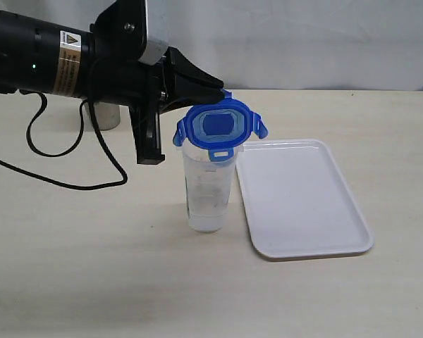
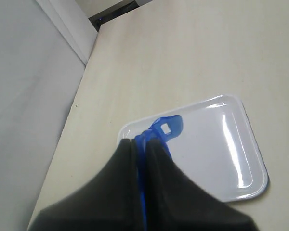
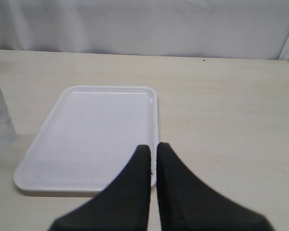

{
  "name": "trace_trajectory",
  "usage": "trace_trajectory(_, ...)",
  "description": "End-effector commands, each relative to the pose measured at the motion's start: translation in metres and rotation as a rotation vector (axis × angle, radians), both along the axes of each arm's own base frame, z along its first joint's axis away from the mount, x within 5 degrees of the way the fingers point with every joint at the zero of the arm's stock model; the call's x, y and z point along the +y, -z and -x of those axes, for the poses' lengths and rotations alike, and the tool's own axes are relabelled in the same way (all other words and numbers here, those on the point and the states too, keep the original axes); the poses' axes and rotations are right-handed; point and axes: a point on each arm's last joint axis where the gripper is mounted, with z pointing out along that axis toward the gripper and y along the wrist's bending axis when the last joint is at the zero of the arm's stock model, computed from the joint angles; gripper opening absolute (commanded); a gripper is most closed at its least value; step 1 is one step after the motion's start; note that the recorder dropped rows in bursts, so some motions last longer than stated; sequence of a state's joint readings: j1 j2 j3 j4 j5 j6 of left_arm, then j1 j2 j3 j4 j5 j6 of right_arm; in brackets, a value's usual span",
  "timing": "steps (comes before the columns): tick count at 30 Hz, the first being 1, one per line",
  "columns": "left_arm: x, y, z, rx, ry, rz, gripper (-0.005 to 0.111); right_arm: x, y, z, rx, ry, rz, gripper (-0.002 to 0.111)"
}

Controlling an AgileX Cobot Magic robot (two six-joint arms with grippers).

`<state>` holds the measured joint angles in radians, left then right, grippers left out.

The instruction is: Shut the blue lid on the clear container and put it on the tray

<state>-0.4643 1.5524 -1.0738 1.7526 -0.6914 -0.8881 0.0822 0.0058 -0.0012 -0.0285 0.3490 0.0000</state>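
Left hand is pinched shut on the far edge of the blue lid, holding it tilted over the mouth of the clear container, which stands upright on the table near its middle, just beside the long edge of the tray. Right hand is shut and empty, near the tray, so nothing steadies the tall container: pressing the slanted lid down could seat it crooked or tip the container over.
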Motion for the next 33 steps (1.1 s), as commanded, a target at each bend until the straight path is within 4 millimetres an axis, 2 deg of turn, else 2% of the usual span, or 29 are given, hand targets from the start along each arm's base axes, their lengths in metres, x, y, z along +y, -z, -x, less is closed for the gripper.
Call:
trace_trajectory(1, 0.001, -0.003, -0.001, -0.011, -0.030, 0.003, 0.000, 0.000, 0.000, 0.000, -0.011, -0.003, 0.000, 0.005)
trace_trajectory(7, 0.004, -0.009, 0.000, -0.078, -0.048, -0.011, 0.000, 0.000, 0.000, 0.000, -0.011, -0.003, 0.000, 0.005)
trace_trajectory(11, 0.008, -0.023, -0.002, -0.157, -0.110, 0.036, 0.000, 0.000, 0.000, 0.000, -0.011, -0.003, 0.000, 0.005)
trace_trajectory(14, 0.012, -0.025, -0.009, -0.214, -0.181, 0.015, 0.000, 0.000, 0.000, 0.000, -0.011, -0.003, 0.000, 0.005)
trace_trajectory(17, 0.016, -0.017, -0.019, -0.216, -0.272, -0.034, 0.000, 0.000, 0.000, 0.000, -0.011, -0.003, 0.000, 0.005)
trace_trajectory(23, 0.014, 0.012, -0.041, -0.262, -0.323, -0.134, 0.000, 0.000, 0.000, 0.000, -0.011, -0.003, 0.000, 0.005)
trace_trajectory(28, 0.006, 0.033, -0.052, -0.229, -0.317, -0.093, 0.000, 0.000, 0.000, 0.000, -0.011, -0.003, 0.000, 0.005)
trace_trajectory(33, 0.002, 0.025, -0.046, -0.238, -0.259, -0.032, 0.000, 0.000, 0.000, 0.000, -0.011, -0.003, 0.000, 0.005)
